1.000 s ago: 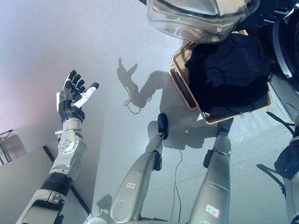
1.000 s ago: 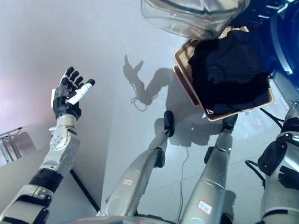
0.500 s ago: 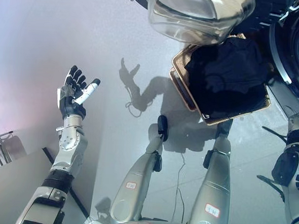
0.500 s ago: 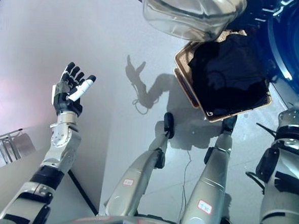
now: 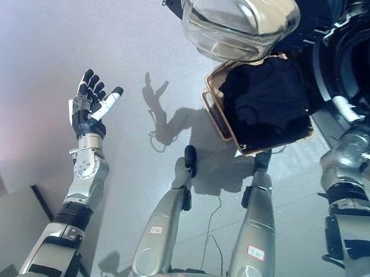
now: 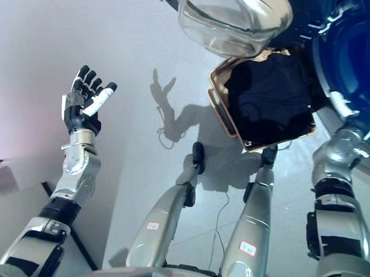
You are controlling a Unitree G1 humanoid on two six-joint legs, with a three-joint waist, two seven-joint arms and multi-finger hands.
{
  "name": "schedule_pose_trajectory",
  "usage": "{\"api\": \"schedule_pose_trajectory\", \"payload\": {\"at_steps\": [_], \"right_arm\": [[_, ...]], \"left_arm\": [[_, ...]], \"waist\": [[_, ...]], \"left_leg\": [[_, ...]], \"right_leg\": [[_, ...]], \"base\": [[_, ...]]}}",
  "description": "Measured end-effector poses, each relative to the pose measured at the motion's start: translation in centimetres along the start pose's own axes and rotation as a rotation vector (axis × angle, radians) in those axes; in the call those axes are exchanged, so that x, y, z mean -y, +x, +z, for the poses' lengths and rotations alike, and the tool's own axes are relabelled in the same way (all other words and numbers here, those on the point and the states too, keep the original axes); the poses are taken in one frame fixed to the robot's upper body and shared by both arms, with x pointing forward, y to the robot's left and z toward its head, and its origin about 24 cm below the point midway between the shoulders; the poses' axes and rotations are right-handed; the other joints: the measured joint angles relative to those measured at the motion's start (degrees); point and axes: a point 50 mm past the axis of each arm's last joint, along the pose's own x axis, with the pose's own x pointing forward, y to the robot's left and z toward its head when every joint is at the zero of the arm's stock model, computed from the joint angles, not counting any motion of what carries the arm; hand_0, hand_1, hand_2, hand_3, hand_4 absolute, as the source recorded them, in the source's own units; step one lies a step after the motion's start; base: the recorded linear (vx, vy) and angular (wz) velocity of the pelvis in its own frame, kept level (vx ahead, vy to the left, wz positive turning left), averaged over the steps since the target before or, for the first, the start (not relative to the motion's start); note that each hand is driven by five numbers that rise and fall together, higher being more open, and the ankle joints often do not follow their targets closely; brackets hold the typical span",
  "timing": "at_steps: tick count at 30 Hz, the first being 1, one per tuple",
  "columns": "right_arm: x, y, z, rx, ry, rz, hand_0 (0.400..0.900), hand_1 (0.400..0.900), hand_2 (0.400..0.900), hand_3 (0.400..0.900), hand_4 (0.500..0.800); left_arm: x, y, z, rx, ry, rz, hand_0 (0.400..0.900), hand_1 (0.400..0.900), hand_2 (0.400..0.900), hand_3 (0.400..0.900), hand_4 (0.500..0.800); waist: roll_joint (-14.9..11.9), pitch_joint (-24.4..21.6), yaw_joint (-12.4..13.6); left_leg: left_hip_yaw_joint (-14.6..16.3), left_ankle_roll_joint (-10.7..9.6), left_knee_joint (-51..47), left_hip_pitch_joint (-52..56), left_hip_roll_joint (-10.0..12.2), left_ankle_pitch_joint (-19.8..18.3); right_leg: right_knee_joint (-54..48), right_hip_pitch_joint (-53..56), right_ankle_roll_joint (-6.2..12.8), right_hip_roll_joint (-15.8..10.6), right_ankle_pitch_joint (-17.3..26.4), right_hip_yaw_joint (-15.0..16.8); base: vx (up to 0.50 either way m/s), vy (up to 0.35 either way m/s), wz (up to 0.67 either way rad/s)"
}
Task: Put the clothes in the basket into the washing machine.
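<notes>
Left hand (image 5: 91,104) raised over bare floor (image 5: 45,54), fingers spread and straight, holding nothing, well apart from everything else. Right hand (image 5: 362,115) up at the washing machine's (image 5: 359,67) drum rim, white-tipped fingers showing; whether they are curled or straight, cannot tell. Dark clothes (image 5: 262,102) piled in the tan wicker basket (image 5: 219,118), which sits on the floor just beside the machine, under its clear, rounded door (image 5: 236,19), swung open above the basket's far edge.
</notes>
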Motion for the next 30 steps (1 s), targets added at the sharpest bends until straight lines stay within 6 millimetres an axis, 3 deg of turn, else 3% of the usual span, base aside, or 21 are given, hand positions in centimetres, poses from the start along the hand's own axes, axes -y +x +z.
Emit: {"api": "schedule_pose_trajectory", "payload": {"at_steps": [4, 7, 12, 15, 20, 23, 30], "right_arm": [[-1.9, -2.1, -2.9, -0.075, -0.051, 0.065, 0.900, 0.900, 0.900, 0.900, 0.800], [-1.9, -3.2, -4.8, -0.132, -0.105, 0.092, 0.900, 0.900, 0.900, 0.900, 0.800], [-2.0, -6.3, -8.9, -0.233, -0.204, 0.198, 0.900, 0.900, 0.900, 0.900, 0.800], [-1.1, -8.1, -11.0, -0.281, -0.275, 0.251, 0.900, 0.900, 0.900, 0.900, 0.800], [0.0, -10.8, -13.9, -0.371, -0.352, 0.301, 0.900, 0.900, 0.900, 0.900, 0.800], [0.4, -13.1, -15.7, -0.445, -0.355, 0.337, 0.900, 0.900, 0.900, 0.900, 0.800], [1.2, -14.7, -17.0, -0.499, -0.366, 0.341, 0.900, 0.900, 0.900, 0.900, 0.800]], "left_arm": [[-1.0, -0.2, -1.0, -0.039, 0.055, 0.024, 0.900, 0.900, 0.900, 0.900, 0.800], [-1.9, -0.5, -1.9, -0.079, 0.098, 0.047, 0.900, 0.900, 0.900, 0.900, 0.800], [-5.5, -1.7, -3.3, -0.166, 0.230, 0.123, 0.900, 0.900, 0.900, 0.900, 0.800], [-6.6, -2.7, -4.1, -0.215, 0.280, 0.137, 0.900, 0.900, 0.900, 0.900, 0.800], [-8.3, -4.6, -5.0, -0.276, 0.330, 0.146, 0.900, 0.900, 0.900, 0.900, 0.800], [-9.3, -6.1, -5.7, -0.322, 0.337, 0.173, 0.900, 0.900, 0.900, 0.900, 0.800], [-9.7, -7.5, -6.6, -0.377, 0.342, 0.185, 0.900, 0.900, 0.900, 0.900, 0.800]], "waist": [[-3.04, 0.15, -0.05], [-4.68, 0.17, -0.24], [-9.68, -2.74, -1.04], [-11.50, -4.21, -1.39], [-12.74, -6.82, -1.42], [-12.99, -10.77, -1.46], [-13.79, -14.67, -1.71]], "left_leg": [[0.11, -0.19, 1.35, 4.40, 1.16, -1.62], [0.15, -0.34, 1.97, 8.20, 1.62, -2.48], [1.27, -0.76, 0.59, 14.31, 2.74, -3.78], [1.48, -0.96, -1.83, 18.48, 2.98, -3.83], [2.29, -1.81, -5.17, 25.02, 4.41, -4.17], [2.78, -2.69, -6.41, 27.39, 5.79, -4.66], [3.19, -3.69, -9.16, 31.81, 7.10, -4.38]], "right_leg": [[-2.89, 6.46, -1.01, 0.92, 0.34, -0.56], [-5.13, 11.54, -1.26, 1.62, 0.88, -1.33], [-9.92, 18.57, -1.05, 2.63, 1.95, -1.52], [-13.36, 23.15, -1.04, 3.37, 2.69, -1.81], [-16.93, 29.40, -1.18, 4.98, 2.81, -2.92], [-18.32, 31.58, -1.27, 6.42, 2.87, -2.95], [-19.68, 35.03, -1.90, 7.70, 2.52, -2.92]], "base": [[0.04, 0.014, -0.12], [0.06, 0.003, -0.16], [0.08, -0.014, -0.10], [0.08, -0.038, -0.07], [0.10, -0.053, -0.12], [0.08, -0.054, -0.02], [0.06, -0.010, -0.01]]}}
